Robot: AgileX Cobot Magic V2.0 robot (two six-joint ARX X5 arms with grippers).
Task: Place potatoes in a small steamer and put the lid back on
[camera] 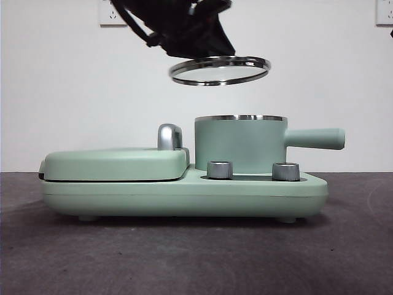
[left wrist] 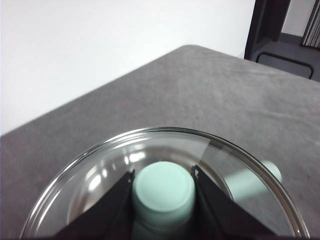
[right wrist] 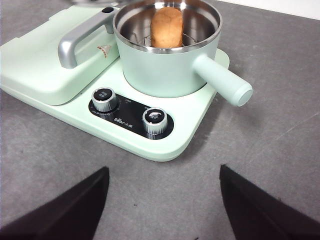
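In the front view, a dark grey matte counter (camera: 196, 258) runs up to a plain white wall with socket plates at the top corners; on it stands a mint-green cooking base (camera: 184, 193) with two steel dials, a flat mint-green lidded griddle section (camera: 113, 163) with a steel handle, and the small steamer (camera: 239, 144), a mint-green cylindrical pot with a shiny steel rim and a long straight handle pointing right. The round clear glass lid with a steel rim (camera: 220, 69) hangs slightly tilted in clear air above the pot, well apart from its rim, under a big dark arm coming in from the top edge. The left wrist view shows what the front hides: the left pincer (left wrist: 163, 192) is clenched on the lid's (left wrist: 240, 165) small mint-green knob, one black jaw on each side, with bare grey counter and white wall beyond and a dark frame at the far corner. The right wrist view shows the right pincer (right wrist: 162, 200) released, jaws wide apart over open counter just before the base, and looks down into the pot (right wrist: 167, 65), where the orange-brown oval potato (right wrist: 166, 27) lies inside, unseen from the front.
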